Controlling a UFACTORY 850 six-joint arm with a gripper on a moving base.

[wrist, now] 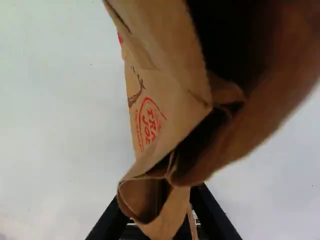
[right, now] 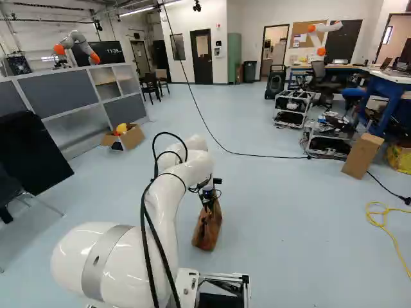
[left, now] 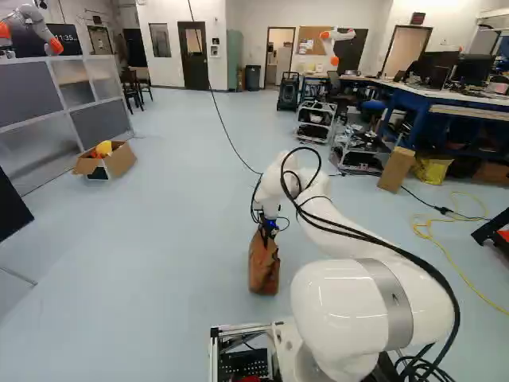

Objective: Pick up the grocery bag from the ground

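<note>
Grocery bag (left: 264, 269) under the claw (left: 267, 236) looks upright in the left base view, tilted in the right; both base views show its top pinched in the gripper. It's creased brown paper, mouth gaping ahead.

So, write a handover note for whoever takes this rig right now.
Gripper: shut on the paper bag, its two fingers on either side of the creased paper.
Grocery bag: ahead of the base, hanging down from the gripper, leaning in the right base view; its mouth gapes in the wrist view.
Done: the bag is gripped.
Left: the lift, or the rest of it. I can't tell whether the bottom touches the floor; check that first, then probably raise it gently, as the paper might slip or tear.
</note>
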